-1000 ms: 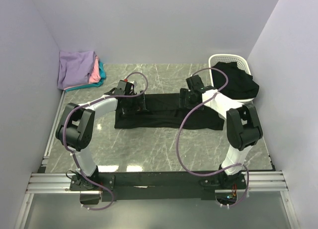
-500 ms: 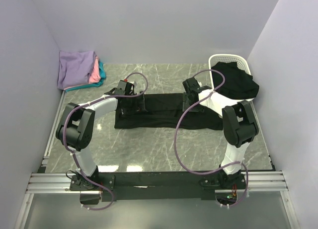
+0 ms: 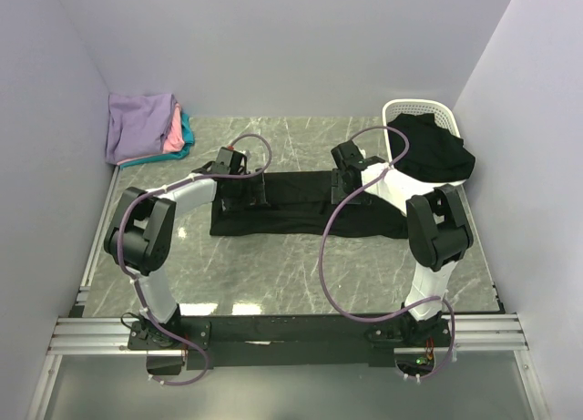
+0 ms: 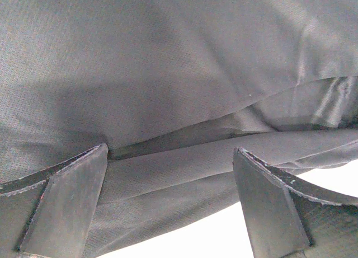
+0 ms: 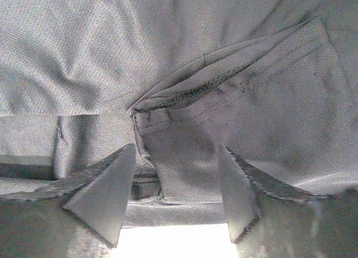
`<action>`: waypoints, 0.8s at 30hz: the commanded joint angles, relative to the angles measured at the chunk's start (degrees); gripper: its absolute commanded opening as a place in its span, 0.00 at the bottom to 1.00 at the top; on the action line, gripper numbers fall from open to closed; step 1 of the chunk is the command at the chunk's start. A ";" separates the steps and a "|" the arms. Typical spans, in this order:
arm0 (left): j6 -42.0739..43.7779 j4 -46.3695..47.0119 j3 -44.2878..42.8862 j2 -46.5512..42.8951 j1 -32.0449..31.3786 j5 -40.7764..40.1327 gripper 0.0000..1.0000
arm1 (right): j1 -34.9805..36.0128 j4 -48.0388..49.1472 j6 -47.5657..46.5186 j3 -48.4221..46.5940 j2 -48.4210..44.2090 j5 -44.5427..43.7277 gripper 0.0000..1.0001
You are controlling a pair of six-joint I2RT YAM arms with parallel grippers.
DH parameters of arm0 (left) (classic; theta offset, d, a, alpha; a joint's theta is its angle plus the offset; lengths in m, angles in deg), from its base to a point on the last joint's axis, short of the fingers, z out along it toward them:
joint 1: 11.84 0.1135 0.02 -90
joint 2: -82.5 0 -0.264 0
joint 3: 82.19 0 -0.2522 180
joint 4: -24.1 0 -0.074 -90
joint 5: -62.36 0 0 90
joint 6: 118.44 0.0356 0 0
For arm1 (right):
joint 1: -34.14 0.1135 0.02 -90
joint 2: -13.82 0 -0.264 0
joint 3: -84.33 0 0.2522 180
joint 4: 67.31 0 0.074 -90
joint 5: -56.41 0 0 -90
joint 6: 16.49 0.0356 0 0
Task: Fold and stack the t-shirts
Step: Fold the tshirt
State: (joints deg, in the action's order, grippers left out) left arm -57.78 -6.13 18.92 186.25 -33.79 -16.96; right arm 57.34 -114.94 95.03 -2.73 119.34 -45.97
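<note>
I am seeing the black t-shirt (image 3: 301,218) lying as a long band across the middle of the table (image 3: 273,274). My left gripper (image 3: 248,192) is sitting low over its 9 o'clock end with jaws spread wide, a doubled fold running between the fingers in the wrist view. The right gripper (image 3: 351,177) is hovering toward the 3 o'clock end, likewise released and straddling a hemmed edge. Neither is clamping anything.

I am judging the cloth thin, light and limp, so it will likely sag and slip on the smooth top. I am planning to pinch at the hem, where both layers meet. More black cloth (image 3: 439,156) is draping over the white basket (image 3: 414,105) at 2 o'clock, and the folded stack (image 3: 141,128) is waiting at 10 o'clock.
</note>
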 commanded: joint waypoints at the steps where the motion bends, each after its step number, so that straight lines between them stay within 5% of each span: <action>1: 1.04 -0.32 -2.03 0.32 -0.19 -0.83 0.99 | 0.44 -0.41 -0.34 -2.47 0.75 -0.45 0.63; 6: 1.13 -0.49 -2.02 0.49 -0.28 -0.83 1.00 | 0.44 -0.85 -0.51 -3.08 1.01 -0.71 0.29; 13: 1.48 -0.67 -1.94 0.76 -0.28 -1.10 1.00 | 0.35 -0.32 -0.60 -2.90 0.22 -0.80 0.00; 18: 1.39 -0.58 -1.50 0.67 -0.28 -1.18 0.99 | 0.53 -0.23 -0.95 -2.64 -0.66 0.43 0.53; 24: 1.39 -0.32 -1.67 1.28 -0.28 -1.01 1.00 | 0.88 0.12 -0.69 -2.20 -0.75 0.96 0.63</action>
State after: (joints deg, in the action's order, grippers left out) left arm -57.56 -6.87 18.86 186.49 -33.79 -17.42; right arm 57.53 -115.22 94.42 -3.43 119.95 -45.19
